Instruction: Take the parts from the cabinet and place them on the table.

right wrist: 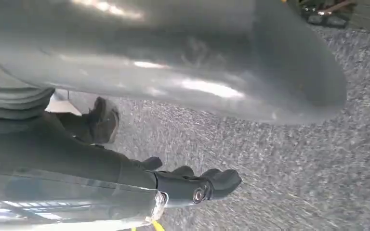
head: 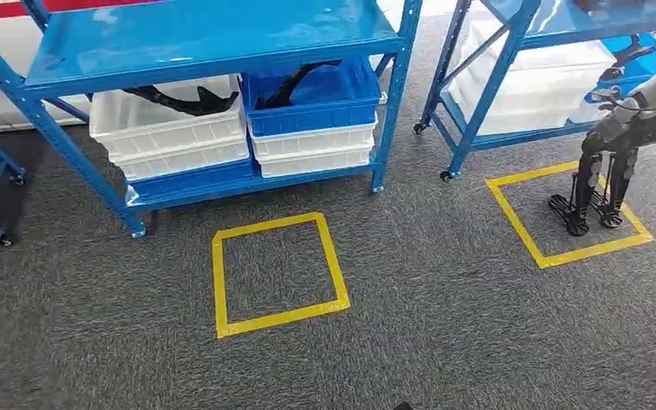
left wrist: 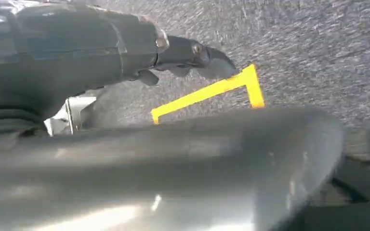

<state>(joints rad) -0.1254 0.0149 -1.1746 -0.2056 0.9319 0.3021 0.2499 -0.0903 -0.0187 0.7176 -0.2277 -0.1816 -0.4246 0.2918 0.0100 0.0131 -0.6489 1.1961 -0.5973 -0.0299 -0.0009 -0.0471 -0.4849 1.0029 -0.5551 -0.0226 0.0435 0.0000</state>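
Parts [head: 190,103] lie dark in the white bin [head: 171,128] and blue bin [head: 314,99] on the blue cabinet's [head: 213,38] lower shelf. Right hand [head: 608,162] hangs over carpet, fingers apart, holding nothing. Left hand [left wrist: 173,53] hangs over carpet, fingers straight, holding nothing

Black parts [head: 190,102] in shelf bins [head: 171,128]
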